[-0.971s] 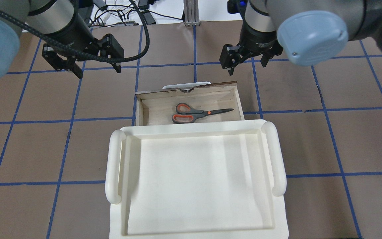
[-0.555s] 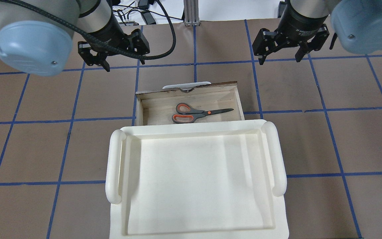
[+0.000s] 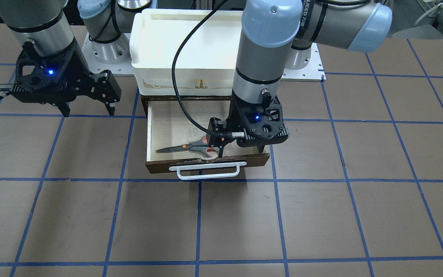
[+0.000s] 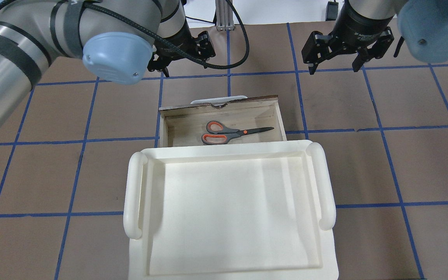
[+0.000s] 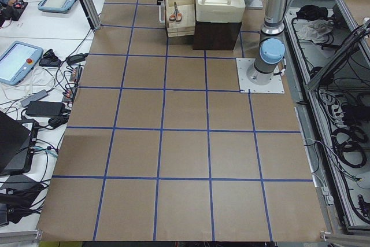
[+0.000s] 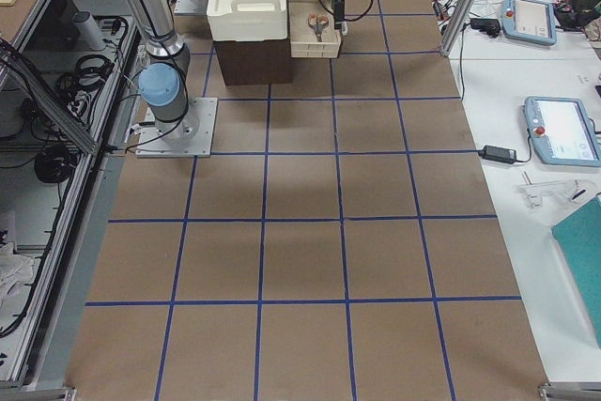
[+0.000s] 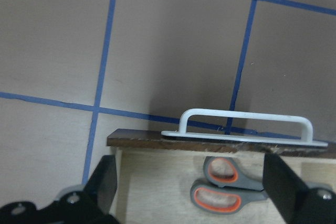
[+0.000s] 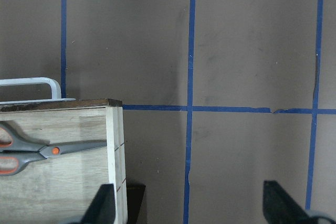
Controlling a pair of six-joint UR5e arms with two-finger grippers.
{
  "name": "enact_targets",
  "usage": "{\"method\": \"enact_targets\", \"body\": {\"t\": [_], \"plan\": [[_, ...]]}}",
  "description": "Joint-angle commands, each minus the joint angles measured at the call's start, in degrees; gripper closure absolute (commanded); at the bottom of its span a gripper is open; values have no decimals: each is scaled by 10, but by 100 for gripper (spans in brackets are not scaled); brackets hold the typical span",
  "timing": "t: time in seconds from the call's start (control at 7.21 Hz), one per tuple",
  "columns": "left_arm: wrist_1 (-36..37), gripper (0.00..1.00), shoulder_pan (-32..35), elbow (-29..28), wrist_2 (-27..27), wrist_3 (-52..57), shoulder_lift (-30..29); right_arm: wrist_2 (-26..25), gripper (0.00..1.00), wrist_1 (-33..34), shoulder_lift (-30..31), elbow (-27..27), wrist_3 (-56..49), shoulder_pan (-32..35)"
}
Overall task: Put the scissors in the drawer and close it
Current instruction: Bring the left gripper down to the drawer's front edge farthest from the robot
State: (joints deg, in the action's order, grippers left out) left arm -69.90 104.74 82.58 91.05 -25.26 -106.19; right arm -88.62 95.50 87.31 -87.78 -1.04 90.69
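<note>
Tabletop carries a dark cabinet with a white bin on top, on the robot side of the left end effector. Nothing visible pins that stack down, so a hard shove on the drawer could slide the whole stack toward the robot instead of seating the drawer. Drawer stands pulled out, its front part straight below the left end effector, so closing is not yet done. Left end effector is released, fingers spread wide, nothing in them. The wrist view puts it over the drawer's inside edge, with the dark front board just ahead of the fingertips. Dropping from here likely lands a finger on the board's top edge or inside the drawer rather than on the outer face, so it probably has to clear the front first. Right end effector is also released and empty, parked over bare tabletop with the drawer corner well off to one side. It poses low risk unless it swings in across the other arm. White bar handle sits beyond the left fingertips, off toward the right-hand one. An off-centre push there could rack the drawer and jam it, and a finger could snag under the bar. Scissors lie flat in the drawer, with the orange loops almost under the left end effector and the blades pointing toward the right end effector's side. A low pass could clip the loops, and a fast slam may make them slide.
</note>
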Motion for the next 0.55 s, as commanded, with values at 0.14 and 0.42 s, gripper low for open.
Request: {"method": "enact_targets", "body": {"t": [0.14,0.42], "plan": [[20,0,6,-32,4,-5,-65,-3,0,-15,3,0,1,-2],[17,0,6,-41,-3,0,-92,-4,0,-14,3,0,0,-2]]}}
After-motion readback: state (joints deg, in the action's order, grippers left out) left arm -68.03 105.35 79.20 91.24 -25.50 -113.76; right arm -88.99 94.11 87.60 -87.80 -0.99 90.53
